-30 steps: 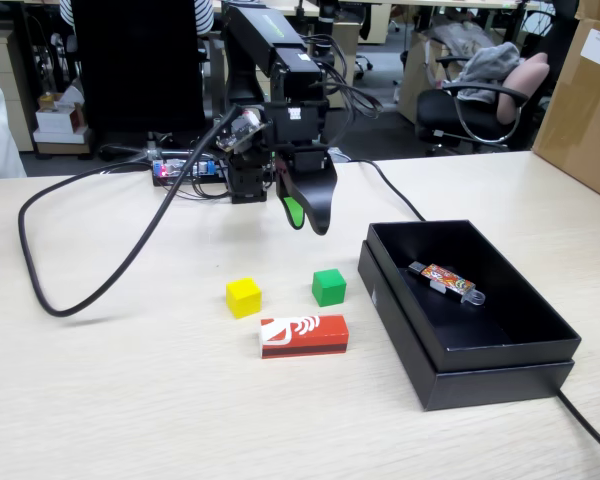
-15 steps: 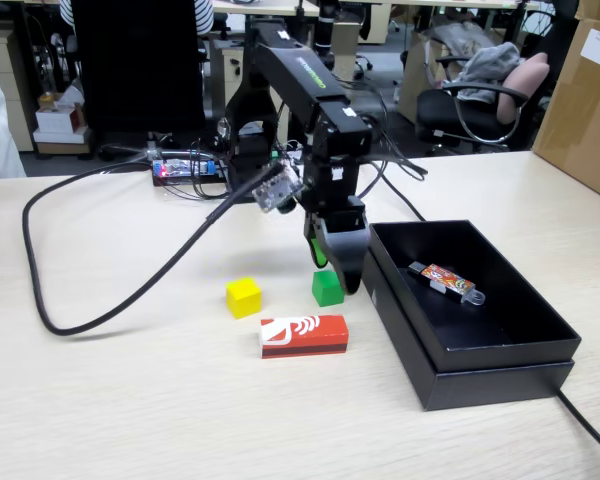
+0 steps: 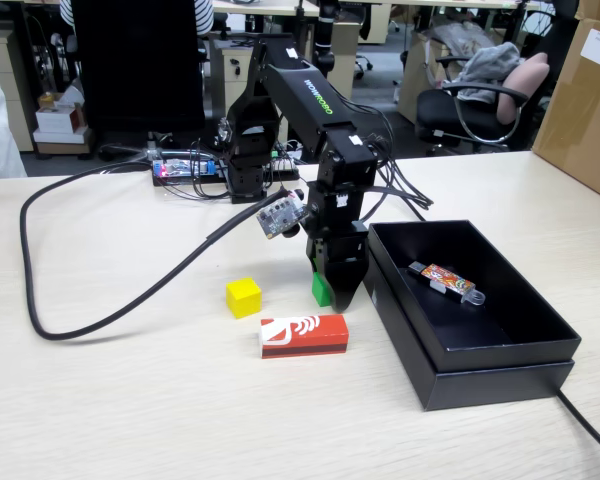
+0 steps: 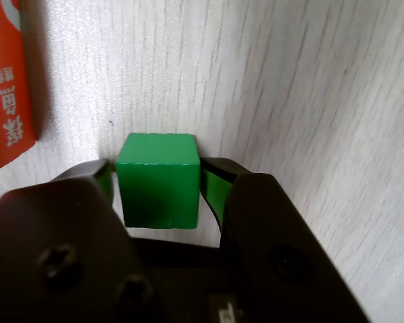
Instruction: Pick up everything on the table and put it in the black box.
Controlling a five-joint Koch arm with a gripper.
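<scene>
In the wrist view the green cube [image 4: 159, 180] is bracketed by the two jaws of the end effector [image 4: 159, 185], which is lowered to the tabletop [image 3: 130, 400]; contact cannot be told. The red-orange block [image 4: 10, 87] is seen at ten o'clock.

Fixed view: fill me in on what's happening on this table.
The arm's gripper is down at the table, its jaws on either side of the green cube; whether they press it yet is unclear. The yellow cube and red-orange block lie untouched nearby. The black box holds only a small multicoloured stick.
</scene>
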